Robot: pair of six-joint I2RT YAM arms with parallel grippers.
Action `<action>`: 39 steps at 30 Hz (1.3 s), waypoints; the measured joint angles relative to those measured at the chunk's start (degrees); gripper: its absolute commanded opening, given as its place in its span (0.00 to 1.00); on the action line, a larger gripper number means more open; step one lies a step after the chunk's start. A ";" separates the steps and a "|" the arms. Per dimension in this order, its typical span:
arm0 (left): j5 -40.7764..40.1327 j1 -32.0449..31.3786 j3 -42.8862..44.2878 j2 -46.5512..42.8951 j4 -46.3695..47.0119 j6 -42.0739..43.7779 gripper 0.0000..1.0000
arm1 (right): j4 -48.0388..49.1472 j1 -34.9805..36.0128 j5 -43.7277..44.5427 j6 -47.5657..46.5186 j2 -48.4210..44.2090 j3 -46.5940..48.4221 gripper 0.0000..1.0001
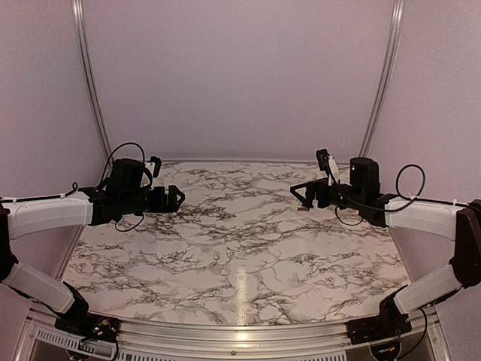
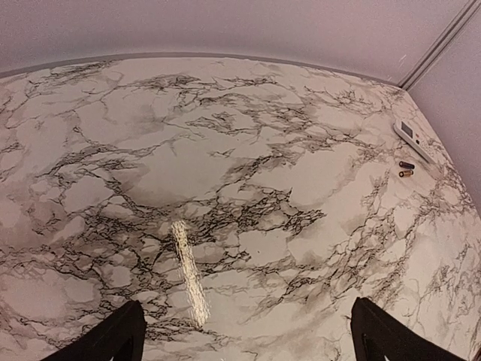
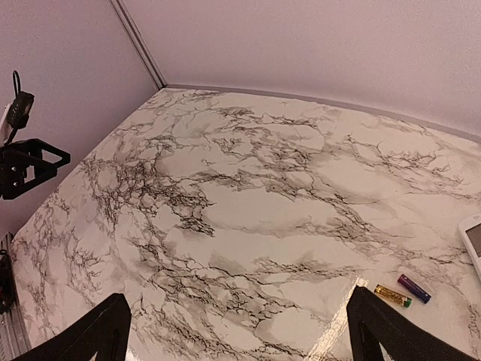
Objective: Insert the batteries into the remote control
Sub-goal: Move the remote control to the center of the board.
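Left gripper (image 1: pixel 173 198): your left jaws are spread wide and hold nothing; its 2 dark fingers (image 2: pixel 113 338) frame bare marble in the wrist view.
Table (image 1: pixel 240 256): 1 marble-patterned top. Both your arms hover over its far half, tips facing each other.
Count: 2 batteries and 1 remote control, all on the right side of the table.
Batteries (image 2: pixel 406 174): the 2 lie flat, side by side and parallel, just beside the remote. Their long axes run almost level across the left wrist view. Which end is which is too small to tell.
Remote control (image 2: pixel 413 140): it lies flat and face up, close to the right edge. Its long axis slants across the left wrist view, with the display window at the upper-left end.
Right gripper (image 1: pixel 301 194): your right jaws are also spread wide and hold nothing. Its fingers (image 3: pixel 98 331) hang above the marble, and the batteries show beside the right-hand finger.
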 measured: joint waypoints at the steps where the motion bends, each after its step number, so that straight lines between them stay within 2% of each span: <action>1: 0.04 -0.13 0.00 -0.02 0.26 0.07 0.99 | -0.63 -0.04 -0.17 -0.57 0.04 0.15 0.99; 5: 0.22 -0.33 0.00 0.00 1.25 0.42 0.99 | -3.30 -1.73 -1.20 -2.51 0.63 2.12 0.99; 9: 1.18 -0.33 0.00 0.00 1.81 0.55 0.99 | -5.97 -6.40 -0.63 -4.94 1.92 6.12 0.99; 21: 7.91 -0.59 0.04 1.60 3.13 1.25 0.99 | -15.41 -16.33 6.91 -14.05 12.66 18.21 0.99; 27: 11.58 -0.66 0.13 1.81 4.20 1.22 0.99 | -20.87 -17.51 10.64 -17.51 22.60 24.15 0.97; 39: 16.39 -1.95 1.05 2.16 4.46 1.31 0.99 | -28.44 -17.57 11.74 -23.21 37.99 38.38 0.96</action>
